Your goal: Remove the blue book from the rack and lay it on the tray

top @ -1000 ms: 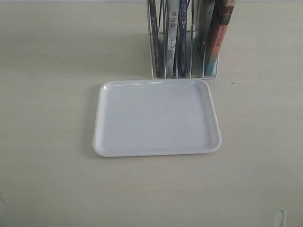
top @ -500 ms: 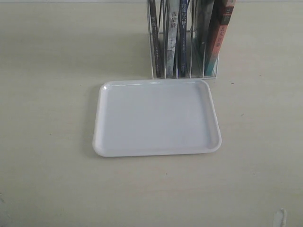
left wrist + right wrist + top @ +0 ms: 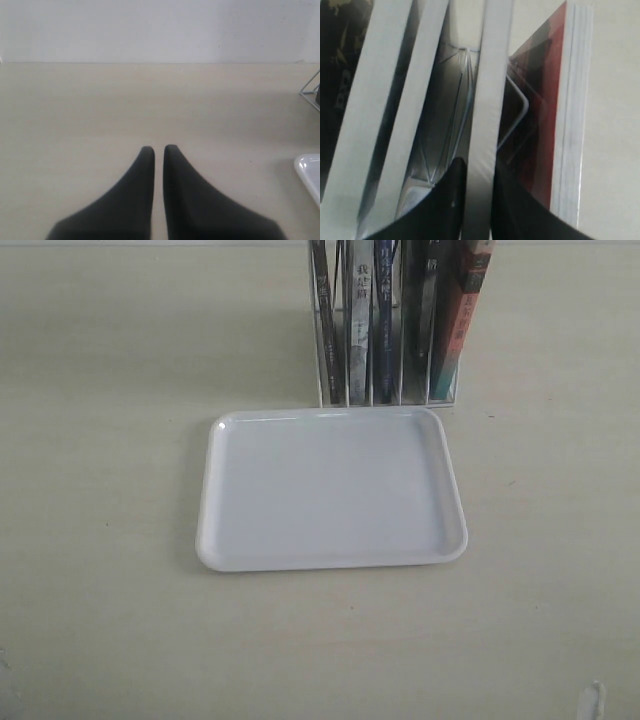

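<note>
Barely begun: blue book (image 3: 383, 320) stands upright in the rack (image 3: 319, 370) at the far edge of the table (image 3: 100, 440), tray (image 3: 330, 490) just before it, bare. Right tool (image 3: 477, 167) pinches a thin book's top edge, the dark one between the blue and red-spined ones; the blue book's lift and laying remain. Left tool (image 3: 159, 150) closed, idle.

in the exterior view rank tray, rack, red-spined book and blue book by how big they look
1. tray
2. rack, top cropped by the frame
3. red-spined book, also cropped
4. blue book, only its thin spine shows
</note>
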`<state>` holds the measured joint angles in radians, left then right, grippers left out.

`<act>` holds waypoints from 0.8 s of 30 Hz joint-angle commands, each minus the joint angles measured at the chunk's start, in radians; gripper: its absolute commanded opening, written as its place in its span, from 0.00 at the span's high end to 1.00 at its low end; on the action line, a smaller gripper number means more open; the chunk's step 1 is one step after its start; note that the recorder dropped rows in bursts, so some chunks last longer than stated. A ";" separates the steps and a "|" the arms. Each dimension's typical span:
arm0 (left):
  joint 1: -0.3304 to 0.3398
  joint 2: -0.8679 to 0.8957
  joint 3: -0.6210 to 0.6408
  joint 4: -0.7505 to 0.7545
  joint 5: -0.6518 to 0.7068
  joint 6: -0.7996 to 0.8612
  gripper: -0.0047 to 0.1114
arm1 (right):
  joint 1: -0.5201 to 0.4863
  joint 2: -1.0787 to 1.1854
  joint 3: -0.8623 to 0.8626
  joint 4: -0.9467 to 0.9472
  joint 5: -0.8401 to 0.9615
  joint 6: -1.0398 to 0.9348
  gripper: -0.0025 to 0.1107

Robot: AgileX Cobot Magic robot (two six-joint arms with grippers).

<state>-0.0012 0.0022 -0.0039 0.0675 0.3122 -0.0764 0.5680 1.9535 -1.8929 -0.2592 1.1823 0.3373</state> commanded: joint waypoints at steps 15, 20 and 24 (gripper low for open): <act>-0.009 -0.002 0.004 0.002 -0.006 0.002 0.91 | 0.001 -0.094 -0.003 0.132 0.039 -0.053 0.53; -0.009 -0.002 0.004 0.002 -0.006 0.002 0.91 | 0.001 -0.094 -0.003 0.128 0.039 -0.059 0.53; -0.009 -0.002 0.004 0.002 -0.006 0.002 0.91 | 0.016 -0.094 -0.003 0.123 0.039 -0.062 0.61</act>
<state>-0.0012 0.0022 -0.0039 0.0675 0.3122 -0.0764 0.5723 1.8687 -1.8929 -0.1335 1.2201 0.2888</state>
